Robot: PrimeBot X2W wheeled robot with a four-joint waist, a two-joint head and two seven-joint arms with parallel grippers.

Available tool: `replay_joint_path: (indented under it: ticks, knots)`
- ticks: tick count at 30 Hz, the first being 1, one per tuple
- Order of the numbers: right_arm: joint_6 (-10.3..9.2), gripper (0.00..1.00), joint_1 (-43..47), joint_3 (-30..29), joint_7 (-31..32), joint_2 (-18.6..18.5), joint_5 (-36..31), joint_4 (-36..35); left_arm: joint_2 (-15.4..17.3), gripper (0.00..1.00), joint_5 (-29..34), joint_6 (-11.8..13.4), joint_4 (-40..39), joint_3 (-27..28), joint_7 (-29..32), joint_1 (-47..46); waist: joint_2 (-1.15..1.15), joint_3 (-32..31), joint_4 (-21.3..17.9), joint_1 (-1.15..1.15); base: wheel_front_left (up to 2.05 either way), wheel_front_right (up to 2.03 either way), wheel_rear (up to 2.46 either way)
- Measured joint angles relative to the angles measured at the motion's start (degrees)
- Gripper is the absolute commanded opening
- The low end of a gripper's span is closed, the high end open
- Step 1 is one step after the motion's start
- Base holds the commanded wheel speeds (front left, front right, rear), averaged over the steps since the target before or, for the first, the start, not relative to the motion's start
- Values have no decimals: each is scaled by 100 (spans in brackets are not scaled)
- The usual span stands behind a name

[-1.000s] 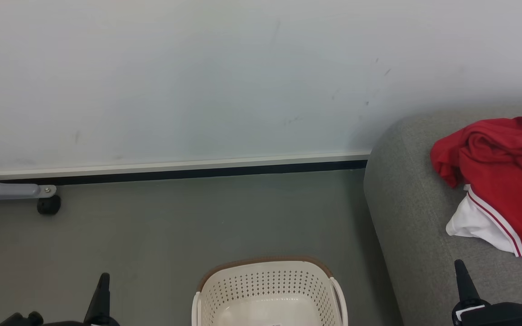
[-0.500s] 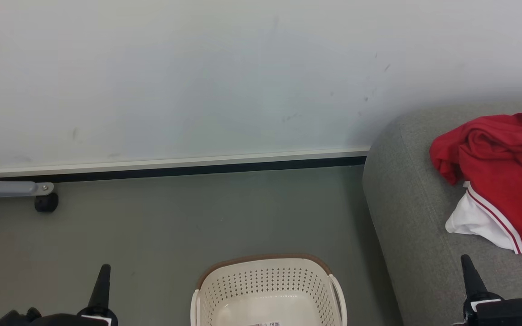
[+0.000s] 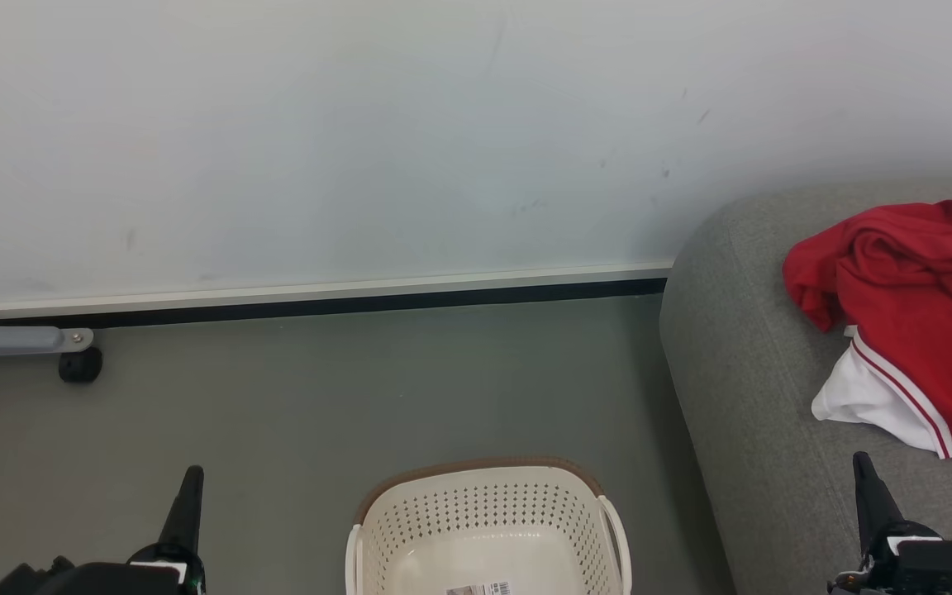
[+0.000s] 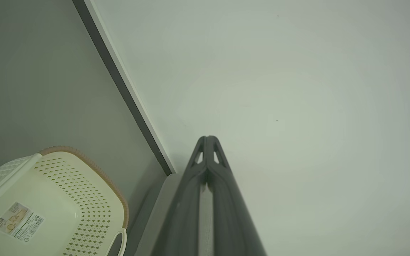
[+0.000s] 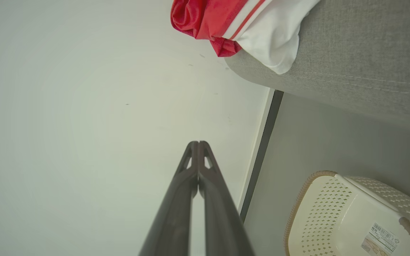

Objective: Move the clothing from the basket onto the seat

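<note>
Left gripper (image 3: 192,475) and right gripper (image 3: 862,461) sit low at the near edge, fingers pressed together on both, holding nothing. Between them is the basket (image 3: 484,512) on the floor (image 3: 319,388), bare inside except for a label (image 3: 480,589). Further off to the right is the seat (image 3: 740,347) with the clothing (image 3: 914,289) heaped on it, red with a white striped panel, well apart from the basket. Wall (image 3: 360,124) behind. Change over the last second: the whole head view slides a little, so the camera moves and more of the basket's bottom shows; clothing and basket keep their places. Judgement: basket looks emptied, task likely finished, arms parked
</note>
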Motion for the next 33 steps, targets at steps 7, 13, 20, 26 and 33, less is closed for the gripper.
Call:
replay_joint_path:
  ticks: [7,13,20,26,33]
  knots:
    - [82,0,-34,-160,138,52,449,66,-56,0,-415,-98,52,112,121,-115,0,32,-12,0,0,0,0]
    - [126,0,-124,-233,192,74,661,89,-107,0,-647,-145,85,155,182,-190,0,45,-18,0,0,0,0]
    - [132,0,-124,-234,192,78,661,90,-107,0,-649,-145,90,159,182,-190,0,45,-18,0,0,0,0]
    - [132,0,-124,-234,192,78,661,90,-107,0,-649,-145,91,158,182,-190,0,45,-18,0,0,0,0]
    - [132,0,-124,-233,192,79,661,90,-107,0,-649,-145,92,158,182,-190,0,45,-17,0,0,0,0]
